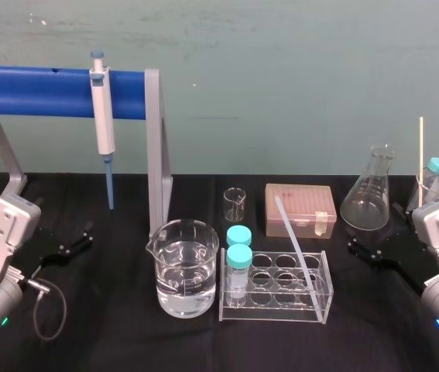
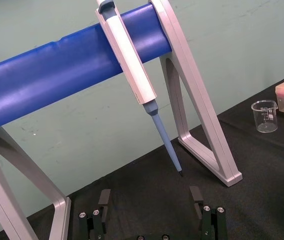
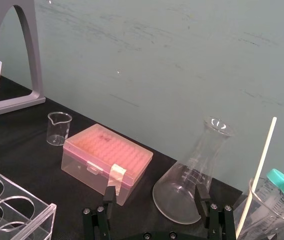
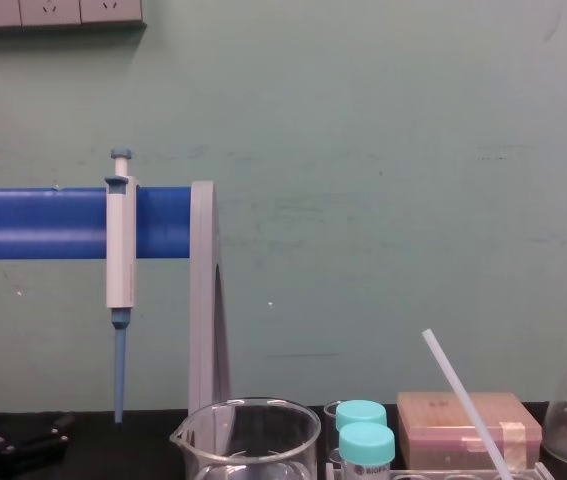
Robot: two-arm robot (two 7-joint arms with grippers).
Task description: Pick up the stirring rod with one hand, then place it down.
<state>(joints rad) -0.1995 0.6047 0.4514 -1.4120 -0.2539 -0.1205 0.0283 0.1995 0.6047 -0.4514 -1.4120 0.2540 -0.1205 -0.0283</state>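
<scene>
Big beaker (image 1: 186,267) at lower centre of head view, about half full of clear liquid. Small beaker (image 1: 234,203) behind it, empty. Flask (image 1: 368,198) at right looks empty. Pink box (image 1: 300,209), lid shut. Clear rack (image 1: 326,288) holds two teal-capped tubes (image 1: 239,256) at its left end. It also holds the stirring rod (image 1: 295,242), tilted in a right-side hole, its top end toward the box. Third beaker (image 3: 256,210) at far right edge holds spare tubes (image 3: 282,185) and a thin stick (image 1: 420,151). My left hand (image 2: 150,200) is low at frame left, jaws spread, empty, well apart from the rod. My right hand (image 3: 155,196) is low right, near the flask, jaws spread, empty, nearer the rod but not touching it.
</scene>
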